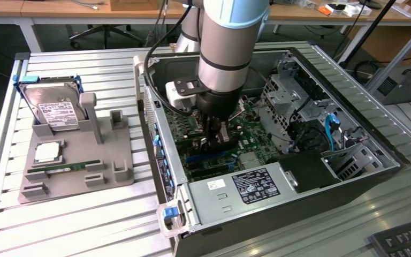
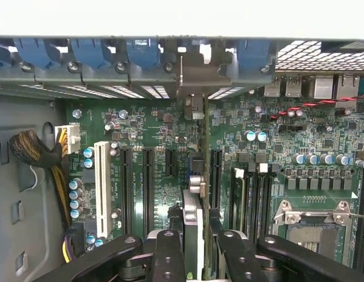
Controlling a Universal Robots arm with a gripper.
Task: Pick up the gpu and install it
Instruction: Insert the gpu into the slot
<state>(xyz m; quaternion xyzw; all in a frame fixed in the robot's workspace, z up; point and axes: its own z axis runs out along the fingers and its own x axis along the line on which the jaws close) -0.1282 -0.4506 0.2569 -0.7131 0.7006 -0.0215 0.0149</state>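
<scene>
Slatted metal bench (image 1: pixel 70 225) carries an open computer case (image 1: pixel 377 160). Inside it, the gripper (image 2: pixel 196 247) is clamped on the gpu (image 2: pixel 193 226), held edge-on between its fingers just above the motherboard (image 2: pixel 158 176). Risk: card edge misaligned with the slot (image 2: pixel 216 170) beside it (connector unseen) could jam, or its bracket could catch the rear frame.

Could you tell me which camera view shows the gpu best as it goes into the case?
The wrist view: the gpu stands edge-on between the jaws, over the motherboard slots. In the exterior view the arm hides most of it inside the computer case.
</scene>
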